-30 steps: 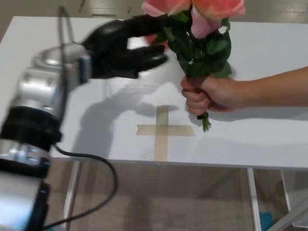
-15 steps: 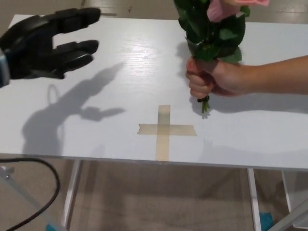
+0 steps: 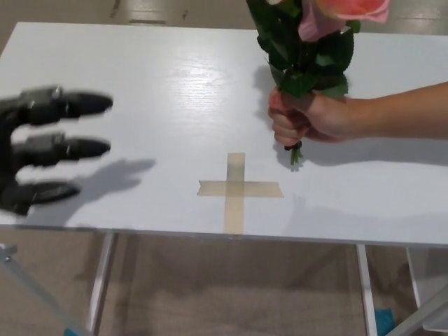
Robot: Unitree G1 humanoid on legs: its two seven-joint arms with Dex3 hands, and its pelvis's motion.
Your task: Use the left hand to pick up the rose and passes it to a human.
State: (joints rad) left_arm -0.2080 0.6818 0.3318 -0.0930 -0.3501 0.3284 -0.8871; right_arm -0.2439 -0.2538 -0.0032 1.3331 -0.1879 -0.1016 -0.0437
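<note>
Spanning most of the view, the white table (image 3: 175, 91) carries only a tan tape cross (image 3: 238, 189) near its front edge. The person's hand (image 3: 315, 119), reaching in from the right with a bare forearm, is clamped around the stems of the rose (image 3: 308, 42); the bunch stands upright above the table right of centre, pink blooms cut off by the top edge, stem ends just clear of the surface. The robot's left hand (image 3: 42, 147) sits at the far left edge, low over the table, thumb and both fingers spread apart and holding nothing. A second ago that hand was up beside the leaves; half a second ago it was already drawn back to the far left; now it is lower still and well apart from the flowers. Judgement: release has occurred, the hand-over looks complete, and only retreat of the arm remains. The right hand does not show.
</note>
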